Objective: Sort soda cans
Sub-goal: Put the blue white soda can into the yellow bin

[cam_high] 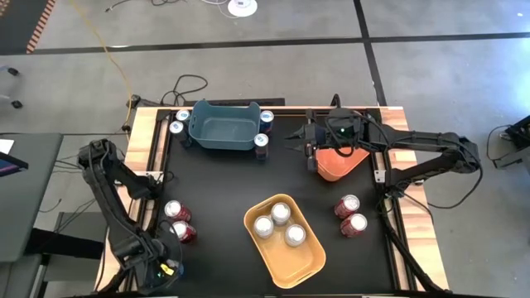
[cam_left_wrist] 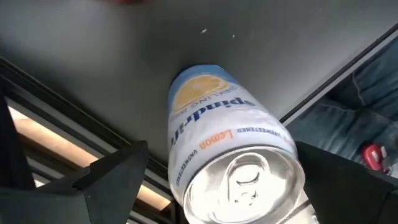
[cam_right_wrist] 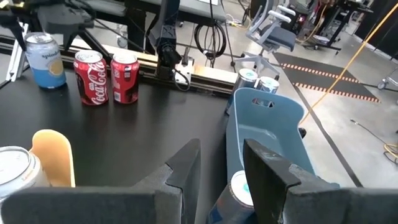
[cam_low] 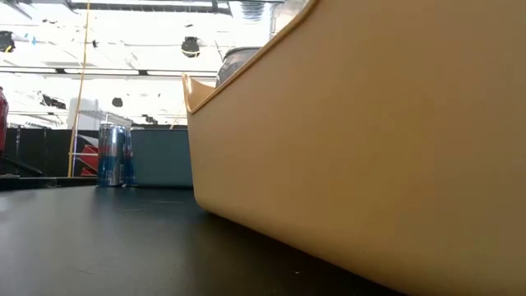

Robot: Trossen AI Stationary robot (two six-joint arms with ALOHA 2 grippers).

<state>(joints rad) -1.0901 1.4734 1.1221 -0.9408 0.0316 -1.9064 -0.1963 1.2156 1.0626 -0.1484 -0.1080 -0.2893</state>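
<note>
Twelve cans: small metal cylinders with silver tops, spread over the table.
Pale can [cam_left_wrist: 233, 155]: glossy, lemon print; stands at the front left corner, between the left gripper's [cam_high: 166, 269] open dark fingers [cam_left_wrist: 102, 177].
Other pale cans [cam_high: 280, 223]: three upright in the yellow bin [cam_high: 294, 265], smooth plastic with rounded corners, front centre.
Red cans: one pair [cam_high: 178, 222] on the left, one pair [cam_high: 350, 215] on the right, each pair touching.
Blue cans [cam_high: 263, 142]: two at each end of the teal bin [cam_high: 222, 132], far side.
Right gripper [cam_high: 296, 139]: over the far side, just beside the orange bin [cam_high: 335, 165]; fingers [cam_right_wrist: 186, 163] narrowly apart, holding nothing.
Table [cam_high: 224, 186]: matte black top, pale wood rails.
Room: grey floor with dark seams, loose cables, office chairs beyond.
</note>
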